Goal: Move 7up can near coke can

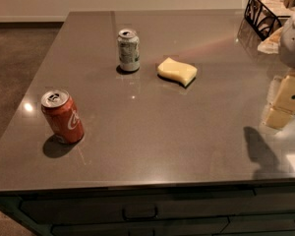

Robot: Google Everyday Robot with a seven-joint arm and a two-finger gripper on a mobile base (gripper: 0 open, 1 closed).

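Grey counter [162, 127], gripper [283, 104] hovering at its right edge; released or clenched, cannot tell.
7up can [128, 50] stands well left of the gripper, just past the yellow sponge [177, 72]. Best bet: clear the sponge, grasp mid-body, carry toward the coke can [62, 116], farther left.

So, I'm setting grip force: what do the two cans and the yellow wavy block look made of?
The silvery-white 7up can with green markings and the red coke can: thin metal, likely aluminium, going by their shiny silver tops. The pale yellow wavy block: matte, probably sponge foam. The hand hangs at the view's right edge.
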